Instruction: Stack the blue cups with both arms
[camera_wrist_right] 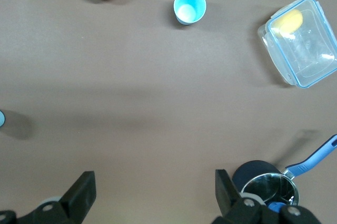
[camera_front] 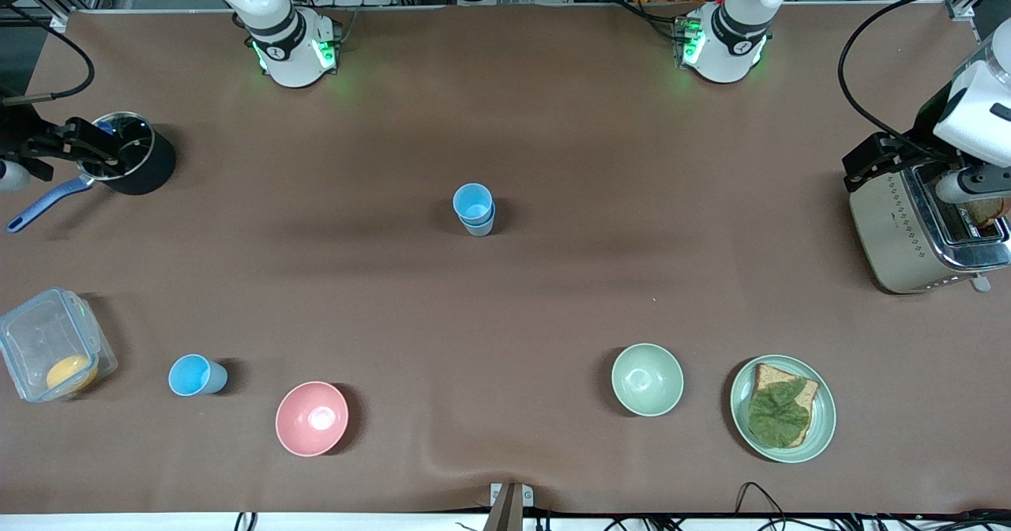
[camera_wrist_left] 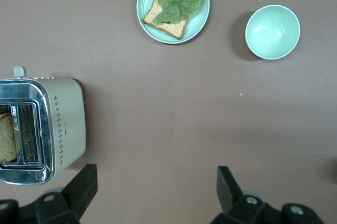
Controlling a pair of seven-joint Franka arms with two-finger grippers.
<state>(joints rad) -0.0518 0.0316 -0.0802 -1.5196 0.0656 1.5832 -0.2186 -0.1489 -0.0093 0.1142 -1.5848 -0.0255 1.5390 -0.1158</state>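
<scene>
A stack (camera_front: 475,210) of 2 cups stands mid-bench; 1 cup (camera_front: 190,375) remains near the front edge, at the right arm's end. It should be gripped by the rim and lowered straight. The right gripper (camera_wrist_right: 152,192), over the pot (camera_front: 126,154), and the left gripper (camera_wrist_left: 157,190), over the toaster (camera_front: 920,227), are held wide open, empty.

The worktop (camera_front: 553,294) wears a matt brown cloth-like cover, slightly rippled. The blue cups (camera_front: 474,209) look like smooth plastic. The toaster (camera_front: 908,231) is smooth cream with a shiny chrome top. The lidded box (camera_front: 47,341) is clear glossy plastic, and the bowls (camera_front: 312,419) gleam.

No legible text on anything
</scene>
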